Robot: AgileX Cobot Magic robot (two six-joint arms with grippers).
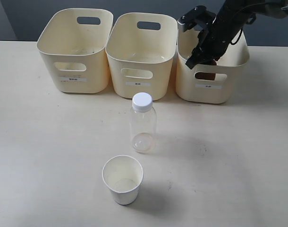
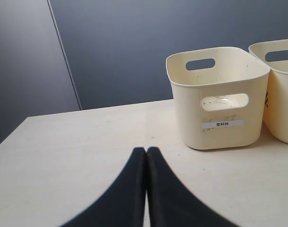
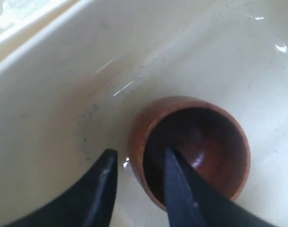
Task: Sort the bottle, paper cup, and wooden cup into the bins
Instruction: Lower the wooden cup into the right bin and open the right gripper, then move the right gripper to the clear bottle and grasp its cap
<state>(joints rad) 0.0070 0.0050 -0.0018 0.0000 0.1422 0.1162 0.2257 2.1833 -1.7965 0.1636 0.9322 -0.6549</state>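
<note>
The clear bottle (image 1: 143,124) with its white cap stands upright mid-table. In front of it stands the white paper cup (image 1: 122,179), mouth up. The dark brown wooden cup (image 3: 196,146) sits upright on the floor of the right bin (image 1: 212,90), and it shows through that bin's handle cut-out (image 1: 207,75). My right gripper (image 3: 140,152) reaches down into that bin (image 1: 197,57) and is open, both fingers above the cup and clear of it. My left gripper (image 2: 146,149) is shut and empty above bare table, out of the exterior view.
Three cream bins stand in a row at the back: left (image 1: 75,56), middle (image 1: 141,59) and right. The left wrist view shows the left bin (image 2: 219,99) and an edge of the middle one (image 2: 281,104). A dark wall rises behind the table.
</note>
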